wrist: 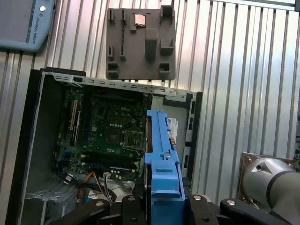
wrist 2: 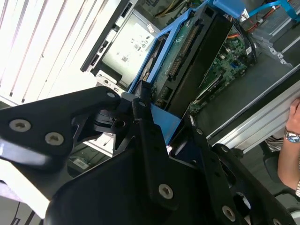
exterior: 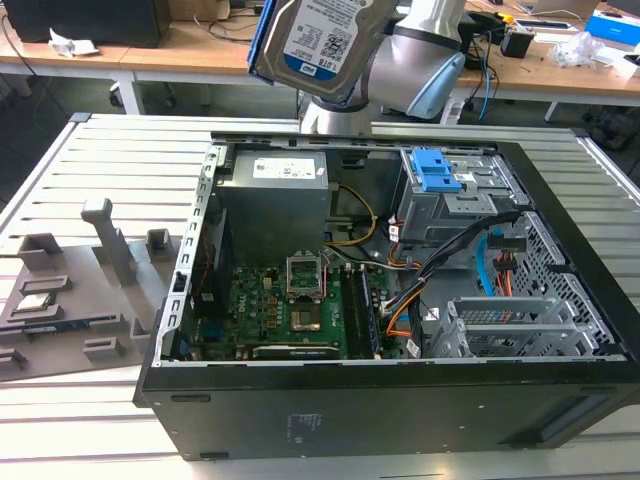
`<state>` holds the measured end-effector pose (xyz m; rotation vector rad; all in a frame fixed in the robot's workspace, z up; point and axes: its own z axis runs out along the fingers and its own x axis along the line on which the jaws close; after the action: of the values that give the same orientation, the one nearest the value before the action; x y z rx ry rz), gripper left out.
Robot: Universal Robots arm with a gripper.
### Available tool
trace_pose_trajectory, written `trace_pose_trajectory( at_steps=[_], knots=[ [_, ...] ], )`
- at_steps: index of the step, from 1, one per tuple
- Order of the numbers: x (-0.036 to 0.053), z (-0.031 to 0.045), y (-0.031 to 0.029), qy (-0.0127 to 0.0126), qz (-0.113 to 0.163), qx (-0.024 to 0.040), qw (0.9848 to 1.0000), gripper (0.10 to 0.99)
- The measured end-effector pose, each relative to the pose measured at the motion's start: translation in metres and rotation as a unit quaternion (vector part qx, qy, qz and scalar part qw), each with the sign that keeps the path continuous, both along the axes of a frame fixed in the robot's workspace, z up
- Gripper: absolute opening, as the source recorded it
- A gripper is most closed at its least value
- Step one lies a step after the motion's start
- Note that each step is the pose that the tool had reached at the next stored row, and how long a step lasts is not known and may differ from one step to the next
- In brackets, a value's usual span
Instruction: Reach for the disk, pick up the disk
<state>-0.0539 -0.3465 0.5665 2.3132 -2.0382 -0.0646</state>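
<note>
The disk [exterior: 315, 40] hangs high above the open computer case [exterior: 380, 420], tilted, with its white-and-blue label facing the exterior camera and a blue bracket along its edge. In the second wrist view my gripper [wrist 2: 166, 124] is shut on the disk [wrist 2: 187, 51]; the black fingers [wrist 2: 140, 112] clamp the blue bracket from both sides. The first wrist view looks along the disk's blue-framed edge [wrist: 161, 154], with my gripper [wrist: 161, 200] closed around its lower end, well above the case.
Below lie the motherboard [exterior: 290, 300], the grey power supply [exterior: 275, 190] and the drive cage with blue latches [exterior: 440, 170]. A grey fixture plate [exterior: 70, 290] sits on the slatted table at the exterior view's left. A person's hand [wrist 2: 293, 136] shows beside the case.
</note>
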Motion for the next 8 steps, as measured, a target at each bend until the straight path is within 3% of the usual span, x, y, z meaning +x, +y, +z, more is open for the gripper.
trace_pose_trajectory(
  at_steps=[2,5,7,8],
  knots=[
    [0.007,0.0,0.0,0.0003,0.0,0.0,1.0,0.369],
    [0.0269,0.0,0.0,0.0013,0.0,0.0,1.0,0.369],
    [0.0332,0.0,0.0,0.0016,0.0,0.0,1.0,0.369],
    [0.0405,0.0,0.0,0.002,0.0,0.0,1.0,0.369]
  ],
)
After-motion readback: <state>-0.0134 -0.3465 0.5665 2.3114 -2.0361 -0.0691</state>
